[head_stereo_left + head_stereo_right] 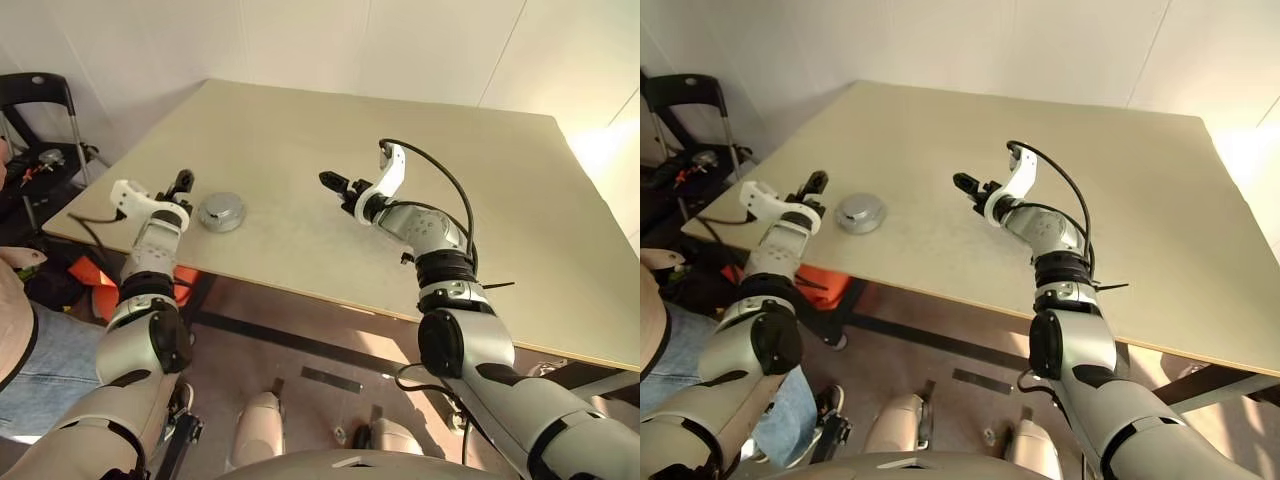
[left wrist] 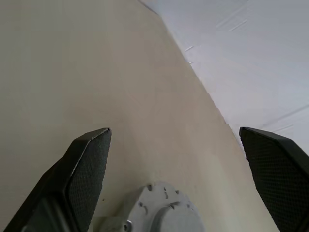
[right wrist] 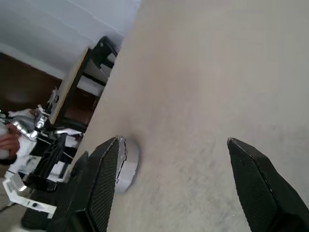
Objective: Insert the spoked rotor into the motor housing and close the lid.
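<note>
Tables: one, pale tan table (image 1: 420, 160), centre of frame
Motor housings: one, motor housing (image 1: 221, 212) with the lid (image 2: 161, 212) on, left of centre
Grippers: two, left gripper (image 1: 182, 183), right gripper (image 1: 333, 184)
People: one, person (image 1: 20, 330) partly seen, lower left edge

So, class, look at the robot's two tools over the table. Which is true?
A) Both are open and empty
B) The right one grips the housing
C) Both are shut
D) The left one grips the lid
A: the left tool and right tool each show spread fingers with nothing between; the lid lies on the table.
</note>
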Tool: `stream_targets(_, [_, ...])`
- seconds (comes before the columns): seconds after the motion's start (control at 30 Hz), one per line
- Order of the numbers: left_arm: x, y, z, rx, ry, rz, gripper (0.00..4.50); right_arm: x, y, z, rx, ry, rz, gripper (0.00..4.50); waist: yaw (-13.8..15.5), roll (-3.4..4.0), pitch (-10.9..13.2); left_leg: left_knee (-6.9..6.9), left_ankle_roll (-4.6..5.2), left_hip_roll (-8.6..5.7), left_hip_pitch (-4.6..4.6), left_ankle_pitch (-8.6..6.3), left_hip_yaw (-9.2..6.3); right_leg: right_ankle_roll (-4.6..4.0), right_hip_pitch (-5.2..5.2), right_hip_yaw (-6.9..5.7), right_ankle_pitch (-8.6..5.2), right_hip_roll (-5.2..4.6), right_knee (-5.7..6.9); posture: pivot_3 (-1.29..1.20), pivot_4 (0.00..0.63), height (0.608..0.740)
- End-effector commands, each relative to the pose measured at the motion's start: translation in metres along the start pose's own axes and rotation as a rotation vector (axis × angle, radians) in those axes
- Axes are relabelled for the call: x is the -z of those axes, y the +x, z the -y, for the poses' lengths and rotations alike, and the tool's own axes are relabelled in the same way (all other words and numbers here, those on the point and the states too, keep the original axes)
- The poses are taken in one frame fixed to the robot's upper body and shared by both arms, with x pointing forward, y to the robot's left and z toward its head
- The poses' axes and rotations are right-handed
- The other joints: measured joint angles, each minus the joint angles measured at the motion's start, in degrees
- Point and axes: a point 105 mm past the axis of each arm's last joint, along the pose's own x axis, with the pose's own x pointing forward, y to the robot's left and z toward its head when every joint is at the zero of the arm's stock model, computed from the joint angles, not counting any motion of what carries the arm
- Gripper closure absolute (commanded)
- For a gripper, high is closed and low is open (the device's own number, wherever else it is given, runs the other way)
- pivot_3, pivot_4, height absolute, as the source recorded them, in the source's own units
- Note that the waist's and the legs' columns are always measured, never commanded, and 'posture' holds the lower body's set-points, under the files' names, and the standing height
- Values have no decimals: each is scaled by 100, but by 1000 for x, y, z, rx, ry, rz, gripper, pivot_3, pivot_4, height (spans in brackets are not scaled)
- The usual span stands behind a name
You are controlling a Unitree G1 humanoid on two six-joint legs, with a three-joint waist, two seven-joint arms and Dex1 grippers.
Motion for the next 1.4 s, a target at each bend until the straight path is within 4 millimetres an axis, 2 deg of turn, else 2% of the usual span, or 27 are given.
stream_targets(0.03, [1, -4, 73, 288, 292, 13, 18, -15, -18, -22, -126, -491, 77, 437, 60, -6, -1, 5, 3, -1, -6, -2, -1, 8, 0, -4, 5, -3, -4, 0, 0, 740])
stream_targets(0.07, [6, -7, 85, 335, 334, 5, 18, -13, -23, -21, -139, -542, 69, 437, 75, -10, 1, 11, 9, -1, -10, -6, -1, 10, 0, -4, 5, -4, -4, 0, 0, 740])
stream_targets(0.13, [14, -16, 109, 434, 421, -11, 18, -20, -38, -20, -183, -514, 66, 437, 72, -13, 3, 21, 12, 0, -15, -7, -2, 17, -2, -4, 7, -3, -2, 0, 0, 740])
stream_targets(0.23, [39, -33, 137, 603, 611, -81, 18, -37, -72, 0, -180, -591, 30, 437, 80, -14, 4, 27, 14, 1, -11, -8, -1, 15, 1, 0, 7, -3, 3, 0, 0, 740])
stream_targets(0.33, [62, -40, 139, 664, 744, -158, 18, -44, -95, 34, -94, -725, -51, 437, 73, -14, 4, 29, 17, -1, 19, -10, 4, 3, 41, 9, -3, -3, -3, 0, 0, 740])
stream_targets(0.4, [76, -42, 136, 687, 816, -197, 18, -44, -107, 57, -22, -819, -128, 437, 58, -14, 4, 27, 38, -1, 68, -23, 3, 43, 85, 11, -27, -1, -12, 0, 0, 740])
stream_targets(0.47, [87, -43, 133, 694, 851, -225, 18, -45, -116, 75, 34, -887, -184, 437, 25, -14, 4, 26, 40, 0, 75, -24, 2, 44, 86, 12, -28, 1, -10, 0, 0, 740])
stream_targets(0.6, [102, -44, 136, 707, 892, -236, 18, -47, -120, 88, 91, -939, -208, 437, -87, -10, 3, 28, 42, 0, 70, -25, 2, 20, 77, 12, -14, 2, 0, 0, 0, 740])
stream_targets(0.7, [109, -49, 144, 750, 891, -243, 18, -41, -120, 83, 43, -943, -222, 437, -94, -9, 2, 32, 47, 0, 65, -27, 2, -12, 73, 11, 4, 3, 0, 0, 0, 740])
stream_targets(0.9, [105, -49, 146, 767, 908, -237, 18, -43, -125, 86, 21, -962, -242, 437, -84, -8, 1, 59, 81, 1, 48, -45, 4, -16, 73, 10, 4, 2, -4, 0, 0, 740])
stream_targets(1.23, [101, -48, 143, 748, 893, -226, 18, -34, -115, 89, 29, -959, -243, 437, -85, -7, 1, 62, 89, 2, 53, -49, 4, -17, 77, 9, 4, 1, -1, 0, 0, 740])
stream_targets(1.4, [99, -52, 137, 739, 882, -227, 18, -31, -114, 97, 56, -935, -238, 437, -87, -5, -1, 62, 89, 2, 52, -49, 4, -17, 77, 9, 4, 1, -2, 0, 0, 740])
